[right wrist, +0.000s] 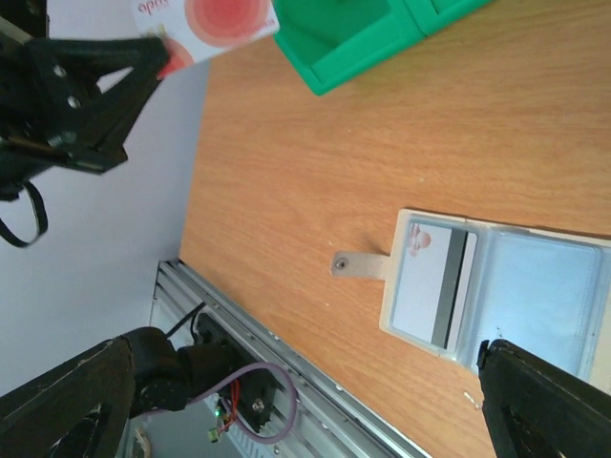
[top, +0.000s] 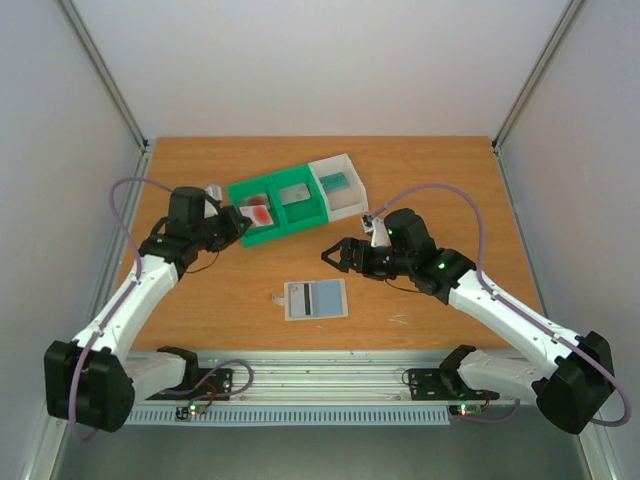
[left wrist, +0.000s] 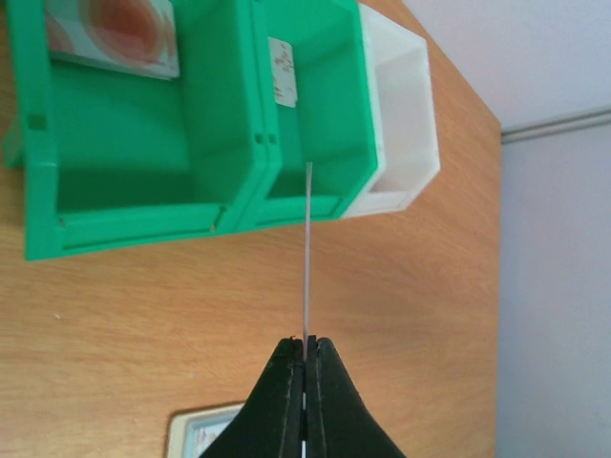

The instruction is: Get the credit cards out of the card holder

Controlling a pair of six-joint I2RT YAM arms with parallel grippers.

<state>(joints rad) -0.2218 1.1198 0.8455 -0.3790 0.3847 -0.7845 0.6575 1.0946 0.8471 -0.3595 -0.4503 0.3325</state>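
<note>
clamping one white card with a red circle (right wrist: 215,17) by its edge, the left pincer (top: 240,223) holds it in the air at the near wall of the green tray (top: 290,226), toward the far edge of the worktop (top: 450,180). that tray has two compartments: a second red-marked card (left wrist: 115,29) lies in the left one, one grey card (top: 297,193) in the right. touching its right side stands one white tray (top: 350,203) with one teal card (top: 337,182) inside. the card holder (top: 315,299) lies flat near the middle of the near edge, one card with a dark stripe (right wrist: 430,286) showing in it (the pale blue panel beside it may be another; i cannot tell). the right pincer (top: 335,257) hangs released, fingers wide apart, just beyond the holder, holding nothing.
</note>
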